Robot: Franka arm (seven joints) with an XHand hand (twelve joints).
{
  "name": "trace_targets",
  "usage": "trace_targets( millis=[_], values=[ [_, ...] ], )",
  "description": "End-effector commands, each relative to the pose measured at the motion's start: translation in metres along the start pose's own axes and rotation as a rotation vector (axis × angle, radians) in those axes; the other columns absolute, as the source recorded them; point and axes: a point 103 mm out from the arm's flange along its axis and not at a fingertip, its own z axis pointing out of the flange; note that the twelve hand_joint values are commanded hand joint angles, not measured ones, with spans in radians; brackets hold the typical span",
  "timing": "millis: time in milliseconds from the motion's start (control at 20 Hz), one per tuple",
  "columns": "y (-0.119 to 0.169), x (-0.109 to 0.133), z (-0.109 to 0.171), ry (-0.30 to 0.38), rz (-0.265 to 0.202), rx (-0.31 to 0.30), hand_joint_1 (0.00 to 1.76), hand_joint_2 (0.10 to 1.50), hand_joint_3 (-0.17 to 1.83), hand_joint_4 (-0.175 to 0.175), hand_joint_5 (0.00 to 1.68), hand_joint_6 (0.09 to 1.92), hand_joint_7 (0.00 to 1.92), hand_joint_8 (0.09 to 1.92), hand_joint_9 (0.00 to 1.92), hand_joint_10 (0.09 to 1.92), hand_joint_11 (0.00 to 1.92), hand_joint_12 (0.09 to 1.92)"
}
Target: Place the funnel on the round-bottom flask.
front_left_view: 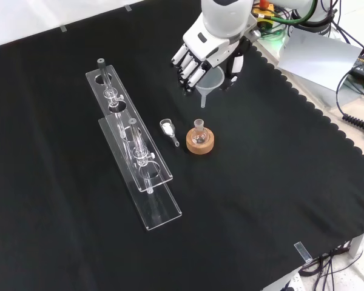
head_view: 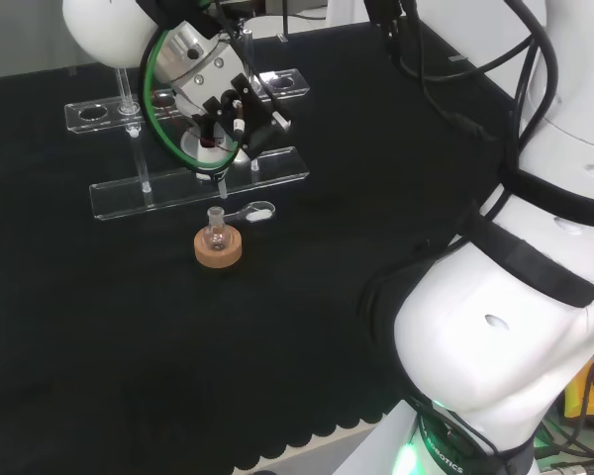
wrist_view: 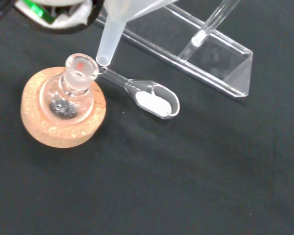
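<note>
A small clear round-bottom flask (front_left_view: 199,134) (head_view: 216,232) (wrist_view: 71,93) stands upright in a cork ring stand (front_left_view: 201,145) (head_view: 219,249) (wrist_view: 61,131). The hand (front_left_view: 201,51) (head_view: 213,94) is shut on a translucent white funnel (front_left_view: 208,83) (wrist_view: 116,27) and holds it in the air. In the wrist view the funnel's stem tip hangs just above and beside the flask's open neck. In the front view the funnel sits above the flask with a gap between stem and neck.
A clear glass scoop with white powder (front_left_view: 168,129) (head_view: 254,211) (wrist_view: 152,99) lies on the cloth right beside the cork ring. One clear acrylic rack stands beyond it. The scalloped cloth edge (front_left_view: 318,115) runs nearby.
</note>
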Motion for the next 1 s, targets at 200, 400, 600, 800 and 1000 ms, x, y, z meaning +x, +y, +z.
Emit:
trace_targets(
  millis=[200, 400, 600, 800, 1000],
  values=[
    [0.008, 0.012, 0.003, -0.006, -0.010, -0.003, 0.93, 0.70, 0.73, -0.008, 0.71, 0.84, 0.57, 0.67, 0.98, 0.47, 0.55, 1.32],
    [0.014, 0.016, 0.007, -0.010, -0.018, 0.004, 0.93, 0.70, 0.74, -0.010, 0.71, 0.84, 0.57, 0.67, 0.98, 0.47, 0.56, 1.31],
    [0.016, 0.020, 0.008, -0.015, -0.018, 0.003, 0.93, 0.70, 0.74, -0.010, 0.71, 0.84, 0.57, 0.68, 0.98, 0.47, 0.57, 1.31],
    [0.022, 0.017, 0.014, -0.013, -0.019, 0.002, 0.93, 0.70, 0.74, -0.011, 0.71, 0.84, 0.57, 0.68, 0.98, 0.47, 0.57, 1.31],
    [0.023, 0.015, 0.015, -0.008, -0.015, -0.022, 0.93, 0.70, 0.74, -0.011, 0.71, 0.84, 0.57, 0.68, 0.98, 0.48, 0.57, 1.30]
  ],
)
